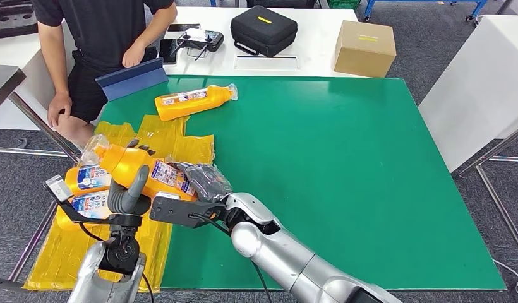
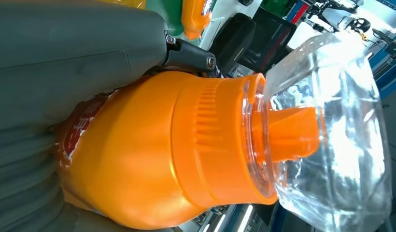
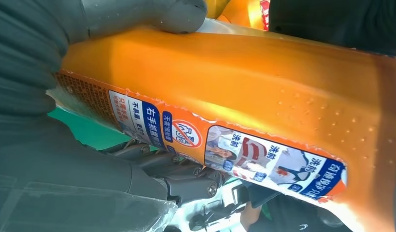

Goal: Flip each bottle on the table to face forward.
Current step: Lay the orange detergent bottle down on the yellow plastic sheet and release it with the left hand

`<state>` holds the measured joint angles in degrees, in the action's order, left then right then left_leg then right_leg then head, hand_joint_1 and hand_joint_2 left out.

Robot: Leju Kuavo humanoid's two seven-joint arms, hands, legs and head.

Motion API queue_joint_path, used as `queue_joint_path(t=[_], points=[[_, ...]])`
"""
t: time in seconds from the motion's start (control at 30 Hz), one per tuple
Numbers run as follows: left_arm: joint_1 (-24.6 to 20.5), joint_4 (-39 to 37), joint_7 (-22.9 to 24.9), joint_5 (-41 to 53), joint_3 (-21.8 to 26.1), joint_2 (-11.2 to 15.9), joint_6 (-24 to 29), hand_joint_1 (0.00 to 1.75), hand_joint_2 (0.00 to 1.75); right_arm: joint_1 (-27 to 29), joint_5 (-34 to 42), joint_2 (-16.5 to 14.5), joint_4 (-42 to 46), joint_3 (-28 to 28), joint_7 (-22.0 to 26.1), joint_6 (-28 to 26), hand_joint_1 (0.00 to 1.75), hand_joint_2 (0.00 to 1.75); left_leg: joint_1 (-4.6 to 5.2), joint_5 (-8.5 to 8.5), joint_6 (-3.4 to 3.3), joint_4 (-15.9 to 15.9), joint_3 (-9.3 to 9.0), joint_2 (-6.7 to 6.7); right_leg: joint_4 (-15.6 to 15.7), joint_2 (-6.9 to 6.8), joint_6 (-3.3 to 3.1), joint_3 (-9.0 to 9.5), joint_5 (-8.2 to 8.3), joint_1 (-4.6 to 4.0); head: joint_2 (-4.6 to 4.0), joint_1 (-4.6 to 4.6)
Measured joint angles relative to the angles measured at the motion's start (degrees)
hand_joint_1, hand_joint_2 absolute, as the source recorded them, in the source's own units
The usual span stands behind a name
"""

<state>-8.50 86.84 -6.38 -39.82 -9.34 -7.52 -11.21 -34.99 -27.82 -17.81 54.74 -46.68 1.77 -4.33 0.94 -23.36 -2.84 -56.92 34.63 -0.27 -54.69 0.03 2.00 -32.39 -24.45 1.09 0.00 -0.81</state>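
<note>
At the lower left of the head view we see both the left hand [image 1: 127, 196] and right hand [image 1: 203, 183] gripping an orange detergent bottle [image 1: 139, 167]. Its clear-capped spout points upper left, label facing up

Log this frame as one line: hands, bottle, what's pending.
left hand: grips held bottle | right hand: grips same bottle | bottle on green mat: lying flat | flip: in progress
</note>
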Motion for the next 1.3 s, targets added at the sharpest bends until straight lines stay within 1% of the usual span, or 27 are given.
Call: queue_joint_path(t=[0.87,0.9,0.93,1.0,1.03,1.07,1.2,1.3], points=[[-1.37,-1.84,-0.29,-0.70,-0.29,0.04,-0.61,1.75,1.75,-0.14,0.02,0.26,-0.32,0.63,0.24,-0.09,1.75,1.75,0.00,0.00,0.00,0.00,0.00,0.01,0.00,0.01,0.00,-0.01,0.00,0.00,0.00,0.01],[-1.42,-1.87,-0.31,-0.84,-0.31,0.05,-0.61,1.75,1.75,-0.17,0.01,0.28,-0.32,0.64,0.24,-0.09,1.71,1.75,0.00,0.00,0.00,0.00,0.00,0.01,0.00,0.01,0.00,-0.01,0.00,0.00,0.00,0.01],[-1.47,-1.94,-0.34,-0.98,-0.33,0.06,-0.61,1.75,1.75,-0.18,-0.01,0.30,-0.32,0.67,0.22,-0.09,1.27,1.75,0.00,0.00,0.00,0.00,0.00,0.01,0.00,0.01,0.00,-0.01,0.00,0.00,0.00,0.01],[-1.59,-2.09,-0.42,-1.24,-0.39,0.10,-0.61,1.75,1.75,-0.18,-0.12,0.33,-0.32,0.72,0.12,-0.10,0.40,0.87,0.00,0.00,0.00,0.00,0.00,0.01,0.00,0.01,0.00,-0.01,0.00,0.00,0.00,0.00],[-1.69,-2.13,-0.46,-1.37,-0.46,0.15,-0.63,1.75,1.75,-0.17,-0.18,0.38,-0.32,0.73,0.05,-0.14,0.00,0.44,0.00,0.00,0.00,0.00,0.01,0.01,0.00,0.01,0.00,-0.01,0.00,0.00,0.00,0.01],[-1.82,-2.14,-0.50,-1.49,-0.60,0.20,-0.69,1.75,1.75,-0.13,-0.23,0.47,-0.30,0.73,0.01,-0.26,0.00,0.00,0.00,0.00,0.00,0.00,0.01,0.00,0.00,0.01,0.00,0.00,0.00,0.00,0.00,0.01],[-2.23,-2.11,-0.81,-1.78,-1.26,0.40,-0.80,1.75,1.75,0.22,0.09,1.63,0.41,1.02,-0.07,-1.56,0.00,0.00,0.00,0.00,0.00,-0.01,0.01,-0.03,0.00,0.00,0.01,0.01,0.01,0.00,0.00,-0.01],[-2.50,-2.04,-1.22,-2.28,-1.34,0.63,-0.64,1.75,1.75,0.73,0.53,4.00,3.23,2.66,-0.38,-2.08,0.00,0.00,0.02,0.01,-0.01,-0.01,0.03,-0.05,0.00,0.00,0.02,0.03,0.02,0.01,0.00,-0.02]])
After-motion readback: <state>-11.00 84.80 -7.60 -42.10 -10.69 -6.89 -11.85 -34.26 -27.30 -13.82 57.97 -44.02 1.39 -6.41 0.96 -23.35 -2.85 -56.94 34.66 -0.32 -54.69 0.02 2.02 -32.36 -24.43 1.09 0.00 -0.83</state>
